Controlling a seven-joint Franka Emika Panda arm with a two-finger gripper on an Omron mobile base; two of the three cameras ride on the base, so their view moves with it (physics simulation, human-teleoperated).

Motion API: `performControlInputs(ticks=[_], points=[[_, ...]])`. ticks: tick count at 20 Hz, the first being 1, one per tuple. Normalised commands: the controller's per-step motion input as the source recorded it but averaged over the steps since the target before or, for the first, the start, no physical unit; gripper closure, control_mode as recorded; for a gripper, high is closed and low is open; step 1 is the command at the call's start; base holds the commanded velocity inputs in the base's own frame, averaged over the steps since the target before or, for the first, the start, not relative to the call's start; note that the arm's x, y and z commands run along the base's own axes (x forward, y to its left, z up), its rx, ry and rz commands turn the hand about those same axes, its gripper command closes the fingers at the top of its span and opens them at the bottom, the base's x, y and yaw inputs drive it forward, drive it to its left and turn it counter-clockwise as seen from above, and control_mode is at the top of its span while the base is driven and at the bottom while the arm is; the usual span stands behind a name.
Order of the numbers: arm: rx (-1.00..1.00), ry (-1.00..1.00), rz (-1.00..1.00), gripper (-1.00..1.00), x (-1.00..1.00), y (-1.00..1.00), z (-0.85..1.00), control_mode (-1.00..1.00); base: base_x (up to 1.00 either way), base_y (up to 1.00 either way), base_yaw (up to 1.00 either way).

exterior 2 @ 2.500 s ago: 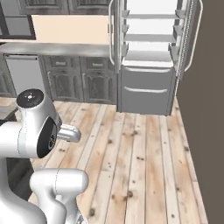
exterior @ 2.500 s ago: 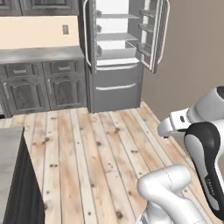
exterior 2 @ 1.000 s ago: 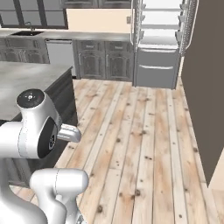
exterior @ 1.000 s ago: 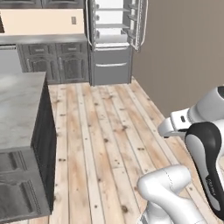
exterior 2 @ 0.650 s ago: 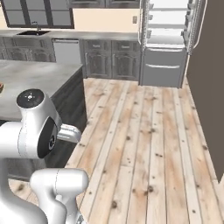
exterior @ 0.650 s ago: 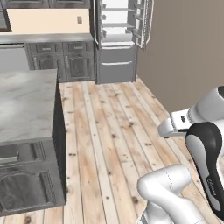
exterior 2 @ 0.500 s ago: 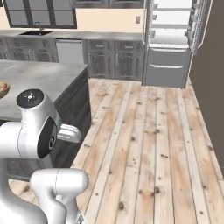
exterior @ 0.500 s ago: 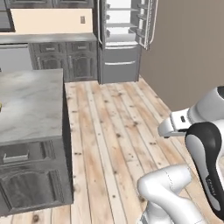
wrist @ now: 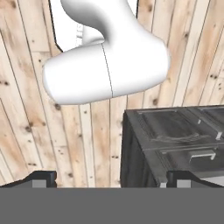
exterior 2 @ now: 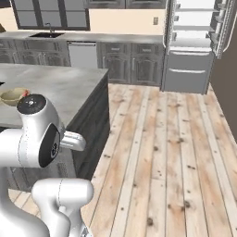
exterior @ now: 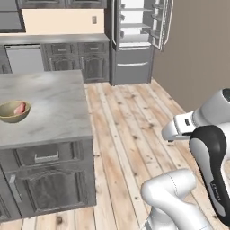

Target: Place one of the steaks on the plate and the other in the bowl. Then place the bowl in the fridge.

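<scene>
The olive-yellow bowl (exterior: 12, 112) stands on the grey island counter (exterior: 49, 108) at the far left, and one pink-red steak (exterior: 20, 108) lies in it. From the other side, the bowl (exterior 2: 13, 96) and a sliver of the steak (exterior 2: 24, 94) peek out behind my arm. The fridge (exterior: 137, 42) stands at the back wall with both upper doors swung wide, white shelves showing; it is also at the upper right (exterior 2: 192, 44). My gripper (wrist: 111, 178) points down at the wooden floor, open, nothing between its fingertips (wrist: 43, 177). The plate is out of view.
Dark island cabinet fronts (wrist: 175, 144) lie just ahead of the hand. Grey base cabinets and a dishwasher (exterior 2: 83, 55) line the back wall. Plank floor (exterior: 130, 130) runs from the island to the fridge. A brown wall (exterior: 197, 49) bounds the right.
The whole picture has shifted, so the base has moved: the island with the bowl has come into view at left and the fridge looks farther away. The gripper stays open.
</scene>
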Motion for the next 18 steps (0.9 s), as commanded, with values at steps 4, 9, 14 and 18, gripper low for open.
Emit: performControlInputs(ticks=[4,9,14,18], points=[[0.00,0.00,0.00,-1.00,0.00,0.00,0.00,1.00,0.00,0.59,0.00],[0.00,0.00,0.00,-1.00,0.00,0.00,0.00,1.00,0.00,0.58,0.00],[0.00,0.00,0.00,-1.00,0.00,0.00,0.00,1.00,0.00,0.58,0.00],[0.00,0.00,0.00,-1.00,0.00,0.00,0.00,1.00,0.03,0.57,-0.01]])
